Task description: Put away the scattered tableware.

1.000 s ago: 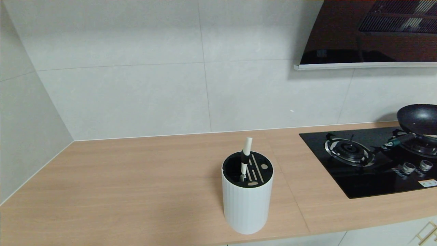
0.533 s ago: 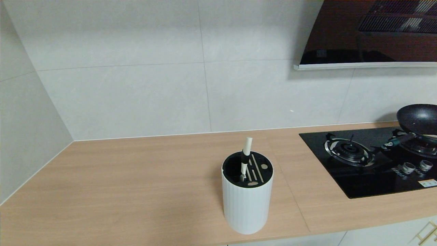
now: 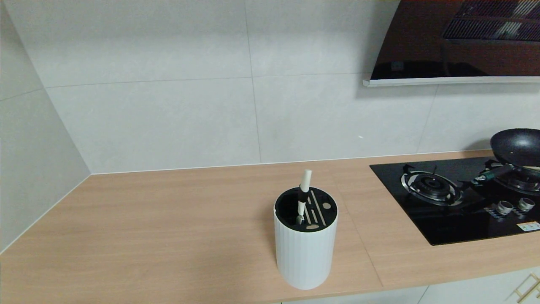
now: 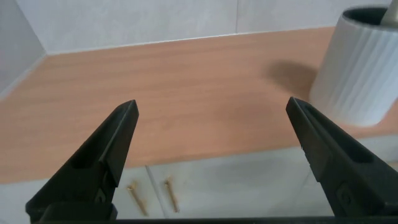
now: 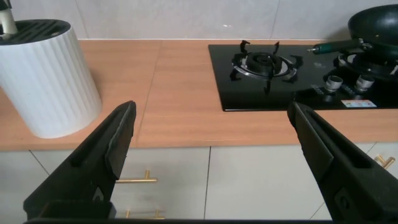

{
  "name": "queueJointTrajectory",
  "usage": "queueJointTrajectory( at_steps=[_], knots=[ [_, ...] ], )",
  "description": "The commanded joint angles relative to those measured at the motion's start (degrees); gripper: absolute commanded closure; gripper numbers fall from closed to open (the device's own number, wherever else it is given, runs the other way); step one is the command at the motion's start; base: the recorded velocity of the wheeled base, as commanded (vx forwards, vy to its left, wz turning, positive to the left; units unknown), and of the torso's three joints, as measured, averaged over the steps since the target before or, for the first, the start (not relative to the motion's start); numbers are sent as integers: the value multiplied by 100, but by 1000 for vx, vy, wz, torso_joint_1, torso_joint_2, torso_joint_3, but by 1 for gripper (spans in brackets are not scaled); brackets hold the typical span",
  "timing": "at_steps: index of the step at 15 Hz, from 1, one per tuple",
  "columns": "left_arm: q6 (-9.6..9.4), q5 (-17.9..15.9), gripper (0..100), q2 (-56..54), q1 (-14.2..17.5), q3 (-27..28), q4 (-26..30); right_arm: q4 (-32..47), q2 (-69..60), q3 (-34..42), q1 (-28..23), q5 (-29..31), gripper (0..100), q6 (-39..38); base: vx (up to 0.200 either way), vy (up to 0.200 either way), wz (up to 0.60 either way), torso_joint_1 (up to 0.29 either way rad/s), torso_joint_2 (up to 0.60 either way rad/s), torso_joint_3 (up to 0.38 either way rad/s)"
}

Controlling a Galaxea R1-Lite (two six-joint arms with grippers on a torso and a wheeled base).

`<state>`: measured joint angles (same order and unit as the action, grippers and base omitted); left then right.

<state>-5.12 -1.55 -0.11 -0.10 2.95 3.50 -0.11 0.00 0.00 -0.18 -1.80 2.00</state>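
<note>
Well, the left tool (image 4: 211, 155) hangs released, jaws wide and empty, off the front edge of the bench (image 4: 186, 93); the right tool (image 5: 211, 155) likewise. Between them, near that edge, stands the white ribbed holder (image 3: 305, 253), a white-handled utensil (image 3: 305, 183) upright in its black top. Farther right sit the hob (image 3: 447, 219) and a black pan (image 3: 517, 145).

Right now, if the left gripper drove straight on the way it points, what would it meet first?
Most likely the bare countertop: the open left gripper points over its front edge toward the tiled wall. The white holder stands off to one side. Depth is unclear.
</note>
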Motion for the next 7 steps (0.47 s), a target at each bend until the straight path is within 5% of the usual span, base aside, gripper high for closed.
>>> queueJointTrajectory(
  at_steps=[1, 2, 7],
  knots=[
    [-68, 5, 0, 11, 1, -295, -359, 11, 9, 0, 1, 13, 0, 2, 0, 0, 0, 0, 0, 0],
    [257, 5, 0, 55, 10, -295, -332, 11, 9, 0, 1, 13, 0, 2, 0, 0, 0, 0, 0, 0],
    [292, -3, 0, 29, -8, -286, -324, 11, 9, 0, 1, -4, 0, -7, 0, 0, 0, 0, 0, 0]
  ],
)
